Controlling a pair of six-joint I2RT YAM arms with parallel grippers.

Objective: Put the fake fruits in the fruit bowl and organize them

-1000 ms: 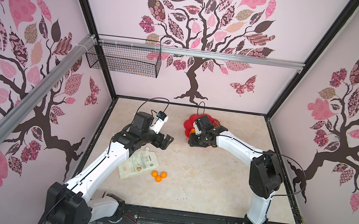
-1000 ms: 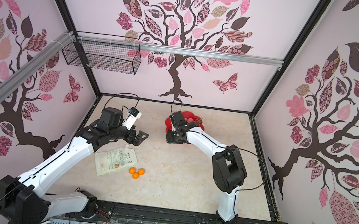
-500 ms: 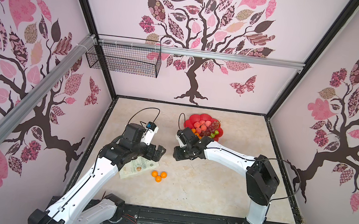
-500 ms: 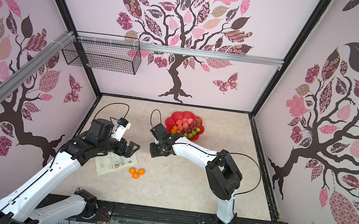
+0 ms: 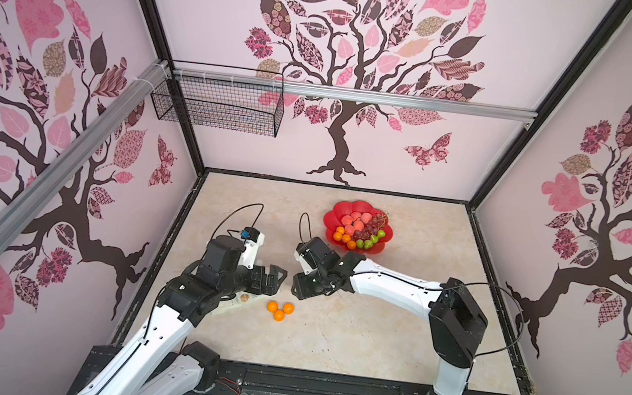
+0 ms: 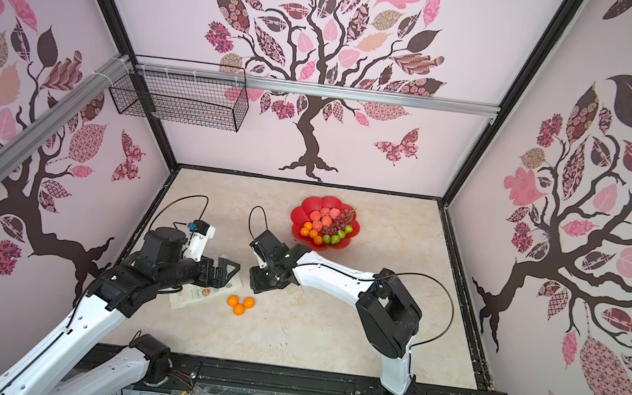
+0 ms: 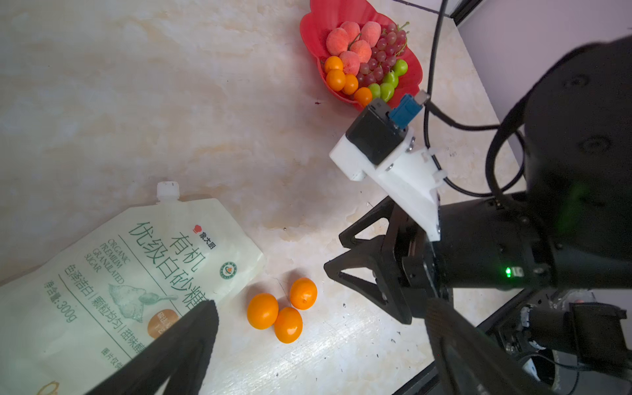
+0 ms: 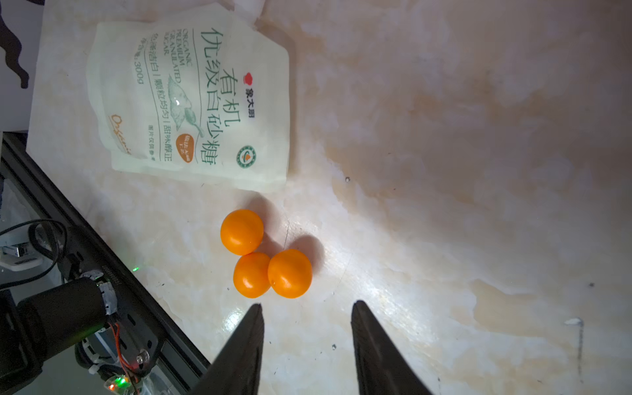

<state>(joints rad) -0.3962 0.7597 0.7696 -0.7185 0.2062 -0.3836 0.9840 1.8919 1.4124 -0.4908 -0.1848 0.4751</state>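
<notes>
**Figure: Two empty grippers facing each other above the last loose oranges**

In both top views my right gripper (image 5: 297,286) is hovering over the bench (image 5: 390,343) with its jaws standing partly apart and gripping nothing. In the right wrist view its two fingers (image 8: 251,342) are framing bare bench just short of the three loose oranges (image 8: 265,254). My left gripper (image 5: 279,275) is facing it from its 9 o'clock side, with jaws spread wide and likewise carrying nothing.

The three loose oranges are lying in a tight cluster, touching one another, at about 7 o'clock from my right gripper. A white sugar pouch (image 8: 191,102) is lying flat just beside the cluster at its 9 o'clock. In both top views my left arm is partly hiding it.

The fruit bowl (image 5: 339,215) is sitting at about 1 o'clock from my right gripper, well apart from the cluster. Inside it:
- the peaches (image 5: 358,224) are resting toward 12 o'clock;
- the grape bunch (image 5: 369,227) is running through the middle;
- the green pears (image 5: 374,239) are lining the 4 o'clock side;
- four oranges (image 5: 345,238) are sitting along the 7 o'clock edge.
</notes>
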